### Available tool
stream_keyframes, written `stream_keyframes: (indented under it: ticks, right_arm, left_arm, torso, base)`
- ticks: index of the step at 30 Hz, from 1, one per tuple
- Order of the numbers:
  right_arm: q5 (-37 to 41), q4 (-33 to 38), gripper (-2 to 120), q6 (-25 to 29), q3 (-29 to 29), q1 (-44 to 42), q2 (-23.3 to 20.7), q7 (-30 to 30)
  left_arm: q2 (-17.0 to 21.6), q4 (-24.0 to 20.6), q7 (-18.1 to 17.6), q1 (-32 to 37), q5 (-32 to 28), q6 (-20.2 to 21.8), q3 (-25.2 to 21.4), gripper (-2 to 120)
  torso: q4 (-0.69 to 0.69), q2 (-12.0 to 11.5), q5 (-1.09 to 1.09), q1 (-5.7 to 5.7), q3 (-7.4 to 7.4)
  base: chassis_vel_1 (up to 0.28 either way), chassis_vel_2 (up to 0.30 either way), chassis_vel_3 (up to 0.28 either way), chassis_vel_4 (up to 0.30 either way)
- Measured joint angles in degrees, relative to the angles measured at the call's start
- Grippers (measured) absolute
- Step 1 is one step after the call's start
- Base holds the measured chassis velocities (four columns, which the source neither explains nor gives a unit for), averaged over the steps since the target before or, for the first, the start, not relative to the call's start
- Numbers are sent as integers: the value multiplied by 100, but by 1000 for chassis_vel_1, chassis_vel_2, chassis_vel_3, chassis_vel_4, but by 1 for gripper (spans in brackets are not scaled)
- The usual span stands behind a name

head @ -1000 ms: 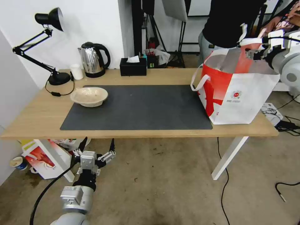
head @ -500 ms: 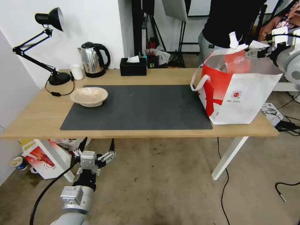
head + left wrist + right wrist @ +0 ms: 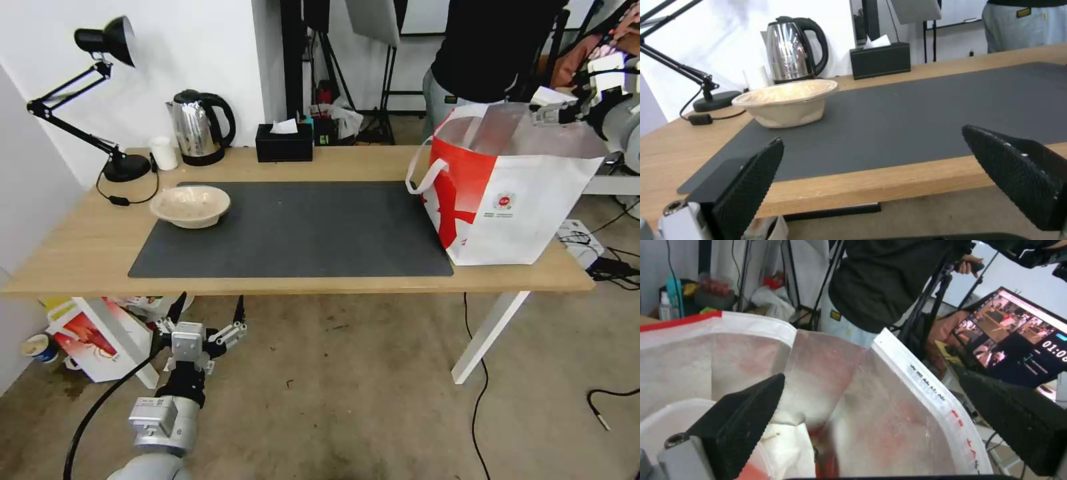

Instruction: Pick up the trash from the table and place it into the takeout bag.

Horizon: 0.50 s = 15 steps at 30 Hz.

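The right pincer is hovering spread and empty over the large white-and-red foil-lined takeout bag, which is sitting directly beneath it at the long light-wood desk's far end. The left pincer is waiting spread just in front of the desk edge, the shallow beige bowl lying just ahead of it on the dark grey mat. Risk, I'd say: the right pincer snagging the bag's soft rim and tipping it. Inside, a white container and something red are showing, too cut off to identify.
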Motion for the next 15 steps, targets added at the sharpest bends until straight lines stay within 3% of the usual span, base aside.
stream_keyframes:
  ticks: [15]
  right_arm:
    - [23, 28, 100, 112, 98, 24, 23, 67]
  left_arm:
    - [0, 0, 0, 0, 0, 0, 0, 100]
  torso:
    - [0, 0, 1, 0, 0]
  base:
    - [0, 0, 0, 0]
